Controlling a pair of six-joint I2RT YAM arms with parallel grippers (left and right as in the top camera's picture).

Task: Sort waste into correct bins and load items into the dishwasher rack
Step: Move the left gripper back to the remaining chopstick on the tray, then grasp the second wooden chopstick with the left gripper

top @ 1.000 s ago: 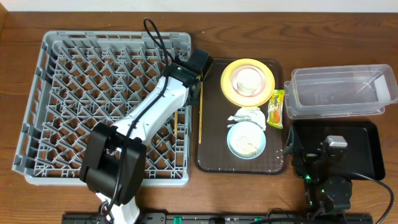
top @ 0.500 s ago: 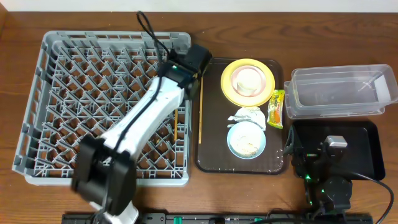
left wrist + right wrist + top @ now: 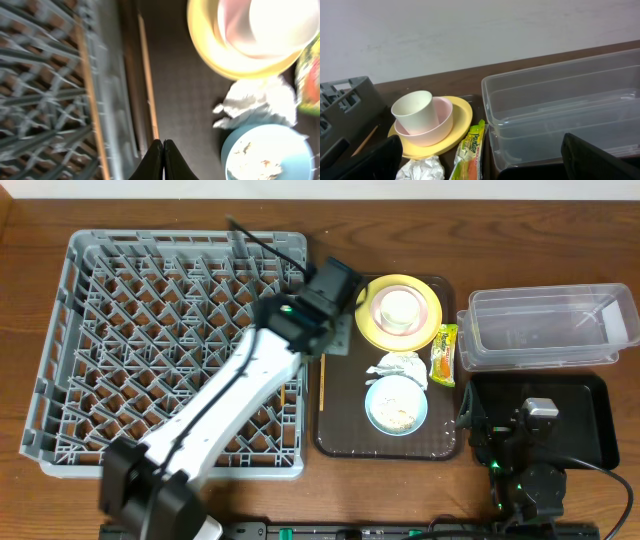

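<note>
overhead: your left claw (image 3: 335, 290), pinched shut on nothing, sits over the tray's (image 3: 345, 435) far left corner; the chopstick (image 3: 322, 380) lies along its left edge, long axis far-to-near. left wrist: chopstick end just ahead of the tips. right wrist: your right claw (image 3: 482, 160) spread wide.

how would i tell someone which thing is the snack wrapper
Find the dark brown tray right of the big grey rack. At the tray's right edge, next to the clear tub, lies the snack wrapper. It is a narrow yellow, orange and green strip, unlike the crumpled white napkin beside it.
</note>
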